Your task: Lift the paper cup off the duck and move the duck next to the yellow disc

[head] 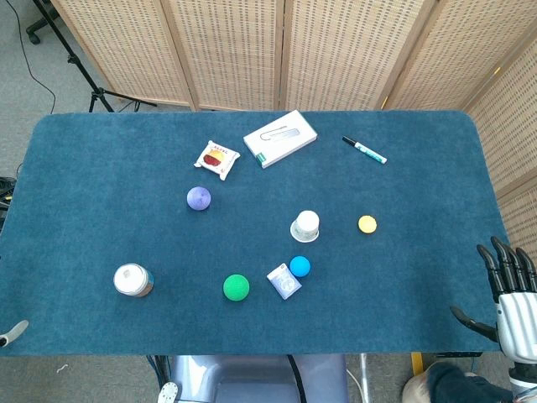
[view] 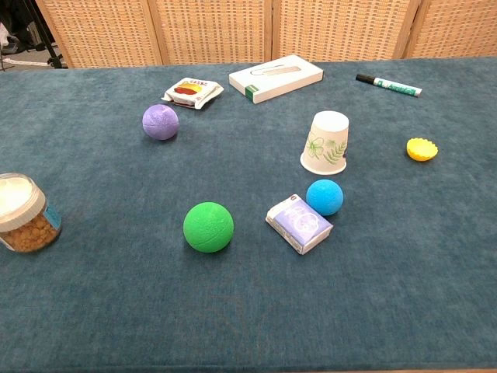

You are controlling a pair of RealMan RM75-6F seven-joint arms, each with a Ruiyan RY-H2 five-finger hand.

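Paper cup [view: 326, 142] upside down on the blue table [head: 101, 193], well left of the yellow disc [view: 422, 149], hiding the duck entirely; just in front of it a blue ball [view: 324, 196] touching a small purple packet [view: 300, 224], with a green ball [view: 208, 227] further left. Right hand [head: 506, 285] at the table's near right edge in the head view, fingers spread apart and holding nothing; only a grey tip at the near left edge where the left hand [head: 10, 332] would be, state impossible to tell. Farther back: purple ball [view: 160, 122], snack packet [view: 192, 91], white box [view: 276, 78], marker [view: 388, 85]; a jar [view: 23, 213] at the front left
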